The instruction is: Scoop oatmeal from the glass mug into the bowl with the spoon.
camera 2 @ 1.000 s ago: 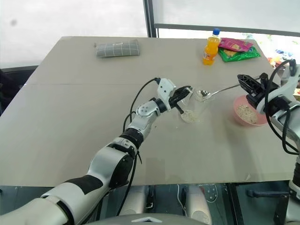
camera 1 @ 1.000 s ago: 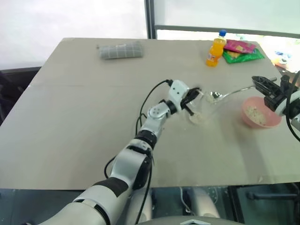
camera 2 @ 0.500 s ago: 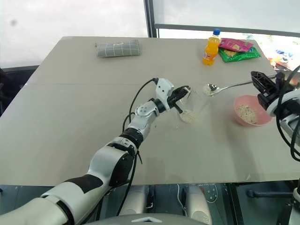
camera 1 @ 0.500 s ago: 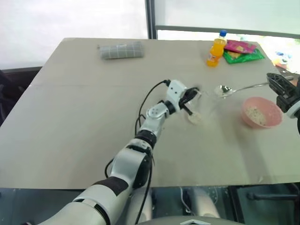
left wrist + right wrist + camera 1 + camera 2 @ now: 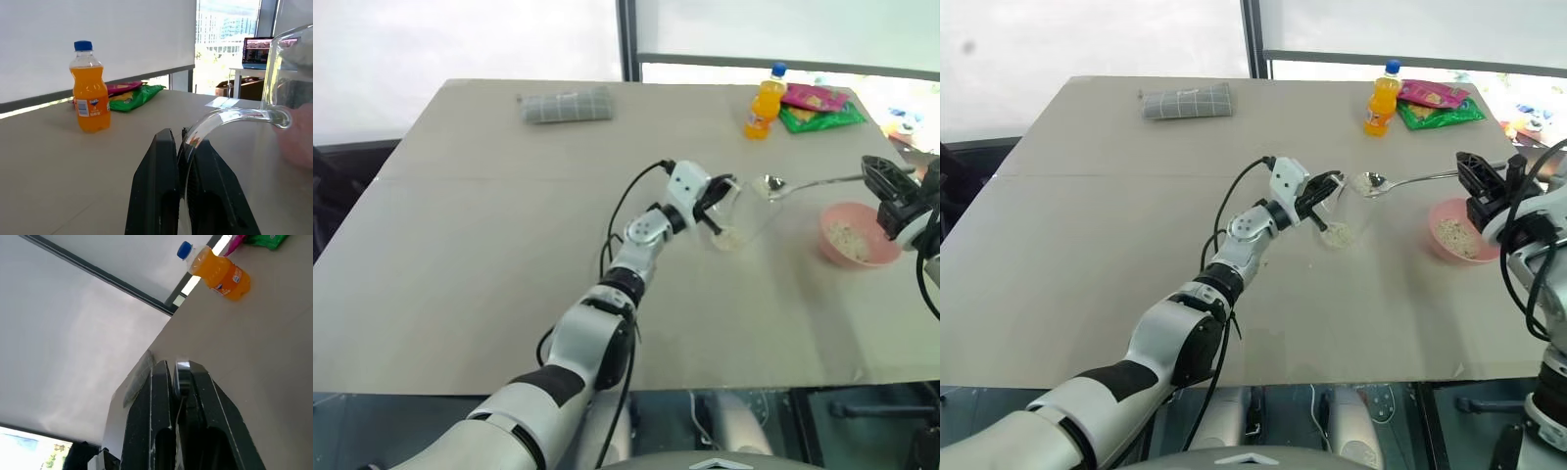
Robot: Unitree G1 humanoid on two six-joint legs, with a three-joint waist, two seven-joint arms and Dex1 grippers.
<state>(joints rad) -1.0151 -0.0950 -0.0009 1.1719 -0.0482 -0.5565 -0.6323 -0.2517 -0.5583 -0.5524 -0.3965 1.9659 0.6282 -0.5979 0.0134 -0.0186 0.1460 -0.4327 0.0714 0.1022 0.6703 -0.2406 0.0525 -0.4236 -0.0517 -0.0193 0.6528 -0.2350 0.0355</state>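
Lifted, tilted clear glass mug (image 5: pixel 736 217); slim shiny spoon (image 5: pixel 803 184) withdrawn.

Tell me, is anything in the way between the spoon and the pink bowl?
Nothing visible. The spoon, held by the right tool, hangs above bare table between the mug and the bowl.

spoon (image 5: pixel 1400 181) lifted out of glass mug (image 5: pixel 1344 217), mug tilted up off table

free: table (image 5: pixel 489 245) left half | blocked: orange bottle (image 5: pixel 763 102), snack packets (image 5: pixel 818 108) far right
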